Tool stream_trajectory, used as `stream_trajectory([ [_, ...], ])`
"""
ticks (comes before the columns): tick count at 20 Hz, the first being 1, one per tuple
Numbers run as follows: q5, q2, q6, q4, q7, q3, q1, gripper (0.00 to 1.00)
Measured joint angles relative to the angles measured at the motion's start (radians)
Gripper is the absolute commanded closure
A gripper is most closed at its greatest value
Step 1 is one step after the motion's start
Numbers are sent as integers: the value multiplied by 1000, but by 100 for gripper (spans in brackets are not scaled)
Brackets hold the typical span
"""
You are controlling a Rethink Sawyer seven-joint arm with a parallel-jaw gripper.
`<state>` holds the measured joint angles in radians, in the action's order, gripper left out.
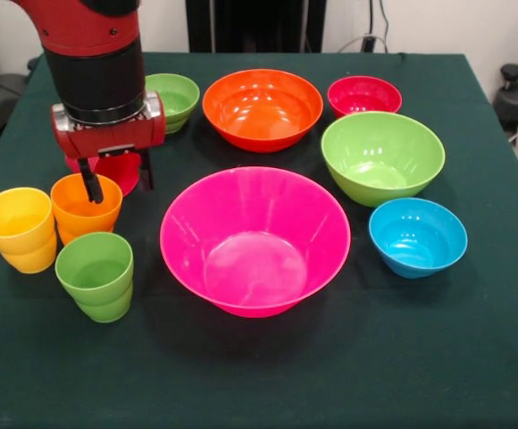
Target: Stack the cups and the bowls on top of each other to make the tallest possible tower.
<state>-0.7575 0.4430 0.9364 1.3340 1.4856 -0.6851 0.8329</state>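
Observation:
My gripper hangs low at the left, open, with its fingers on either side of the red cup, which it mostly hides. The orange cup stands just in front, the yellow cup to its left and the green cup nearer the camera. The very large pink bowl sits mid-table. The large orange bowl, small green bowl and small red bowl stand behind it. The large green bowl and small blue bowl are on the right. Nothing is stacked.
Everything stands upright on a dark green tablecloth. The arm's black and red wrist comes down at the upper left. Chairs and cables show beyond the table's far corners.

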Motion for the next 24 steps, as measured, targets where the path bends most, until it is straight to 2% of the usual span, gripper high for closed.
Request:
stream_trajectory([
  [8,-3,17,0,19,0,0,44,0],
  [24,-38,19,-55,68,0,0,45,0],
])
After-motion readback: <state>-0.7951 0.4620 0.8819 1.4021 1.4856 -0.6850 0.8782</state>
